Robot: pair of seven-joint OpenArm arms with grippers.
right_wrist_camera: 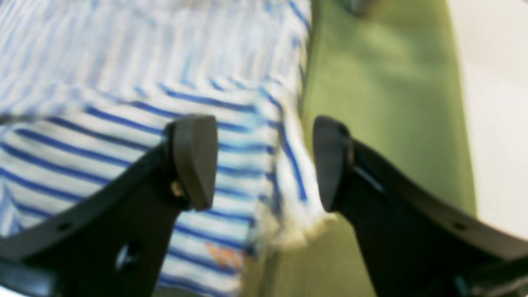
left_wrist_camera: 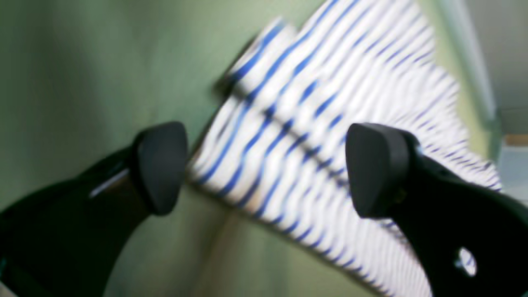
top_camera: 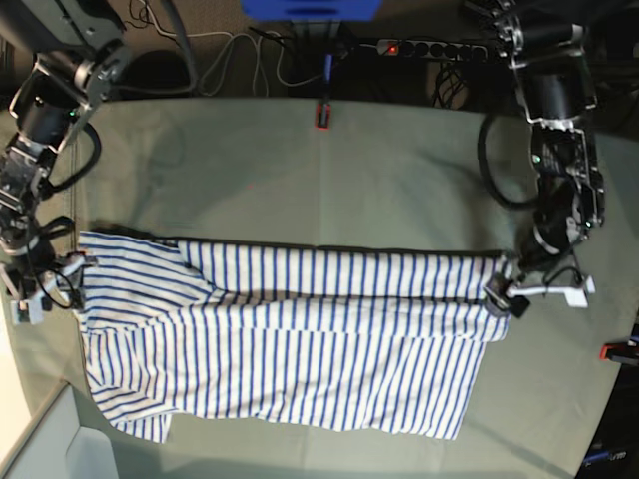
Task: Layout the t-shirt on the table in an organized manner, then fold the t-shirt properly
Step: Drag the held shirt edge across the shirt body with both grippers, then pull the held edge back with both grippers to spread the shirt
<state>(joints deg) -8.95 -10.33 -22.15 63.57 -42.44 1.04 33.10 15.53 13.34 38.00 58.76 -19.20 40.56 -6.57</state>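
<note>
The left gripper (left_wrist_camera: 264, 169) stands with its jaws spread wide and nothing between them, over one end of the striped t-shirt (top_camera: 290, 339). The right gripper (right_wrist_camera: 264, 163) gapes likewise over the opposite end. The t-shirt lies folded on the desk (top_camera: 300, 170), long axis running between the 2 grippers.

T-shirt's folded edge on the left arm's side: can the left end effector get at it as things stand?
Probably yes. The left end effector is open right over the t-shirt, at its edge, with striped fabric between its fingers. Nothing else on the table blocks it.
</note>
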